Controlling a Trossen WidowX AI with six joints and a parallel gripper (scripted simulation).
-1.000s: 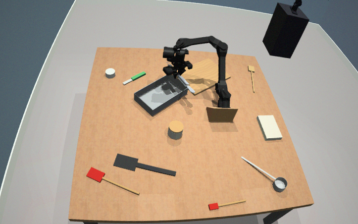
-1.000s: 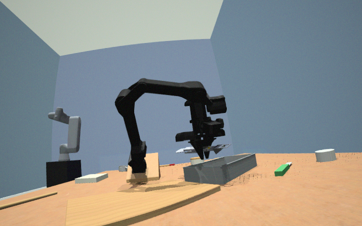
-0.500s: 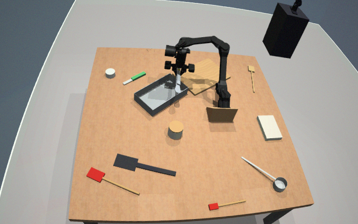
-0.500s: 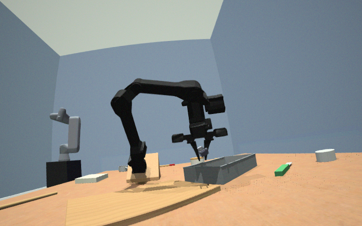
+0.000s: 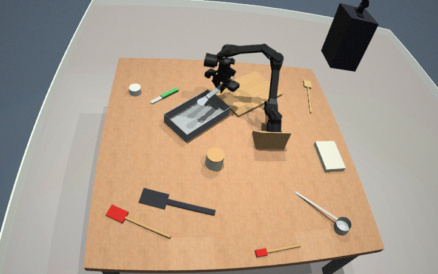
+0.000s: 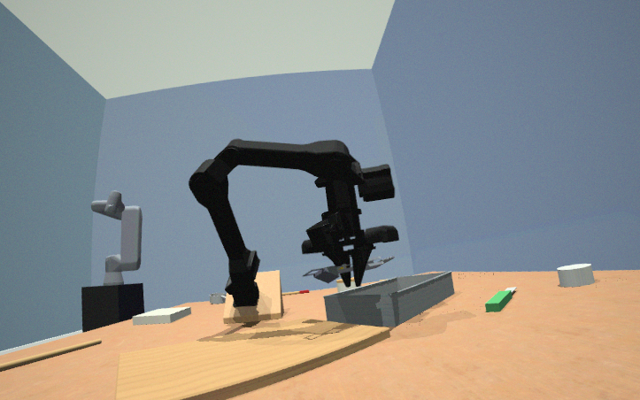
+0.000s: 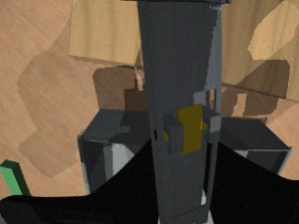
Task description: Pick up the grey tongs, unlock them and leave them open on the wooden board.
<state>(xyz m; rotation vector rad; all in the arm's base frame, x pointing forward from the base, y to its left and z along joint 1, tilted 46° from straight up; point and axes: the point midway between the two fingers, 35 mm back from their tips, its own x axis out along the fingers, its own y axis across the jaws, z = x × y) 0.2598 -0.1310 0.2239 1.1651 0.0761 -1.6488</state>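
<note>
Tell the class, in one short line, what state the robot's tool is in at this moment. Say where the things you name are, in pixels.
Tool [image 5: 221, 89] [image 6: 353, 284]: closed on the grey tongs [image 5: 210, 96] [image 6: 326, 273] [image 7: 179, 59], held above the table.

The gripper [image 5: 221, 89] [image 6: 353, 283], closed on the grey tongs [image 5: 210, 96] [image 6: 325, 273] [image 7: 179, 64], is hanging above the tin's end nearest the wooden board [image 5: 254, 89] [image 6: 242, 365] [image 7: 105, 34]. Below, the walls of the roasting tin [image 5: 175, 130] [image 6: 359, 308] [image 7: 115, 125] are standing up as a barrier (a low one, and the tongs are passing over it). The board is lying flat just beside the tin, its top offering open room, with only shadows falling there. On its far side, the arm's own upright link [image 5: 274, 81] [image 6: 225, 223] is blocking sideways travel, and a tilted panel [image 5: 271, 140] [image 6: 271, 297] is standing by its base. Between tin and green-handled knife [image 5: 169, 93] [image 6: 498, 301] [image 7: 12, 175], a strip of tabletop is lying open.
</note>
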